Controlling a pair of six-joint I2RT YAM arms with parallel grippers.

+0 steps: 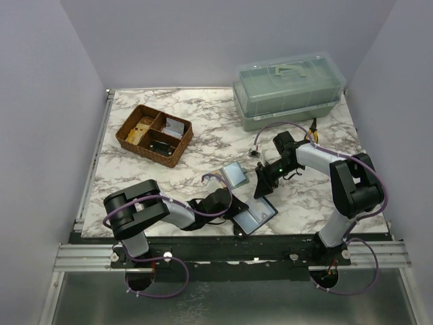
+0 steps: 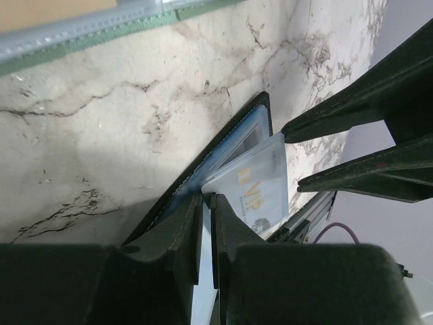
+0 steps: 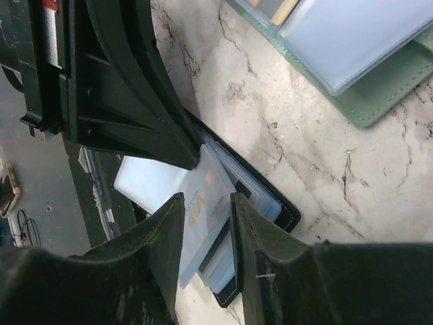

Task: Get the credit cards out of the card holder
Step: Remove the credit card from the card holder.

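Left pincer (image 2: 206, 198) closed at the clear sleeves by the far edge of the small black bifold card holder (image 3: 289, 218), which lies open on the marble worktop (image 2: 101, 122). Right pincer (image 3: 206, 200) released, its fingers straddling a pale blue-grey "VIP" credit card (image 3: 206, 176) that sits partway out of the holder, just beneath its tips.

Legible: gold "VIP" on the pale credit card (image 2: 260, 169), just past the fingertips of the left gripper (image 2: 205, 198). The same "VIP" shows on the card (image 3: 203, 179), between the fingers of the right gripper (image 3: 207, 198). Finer print beside it is unreadable.
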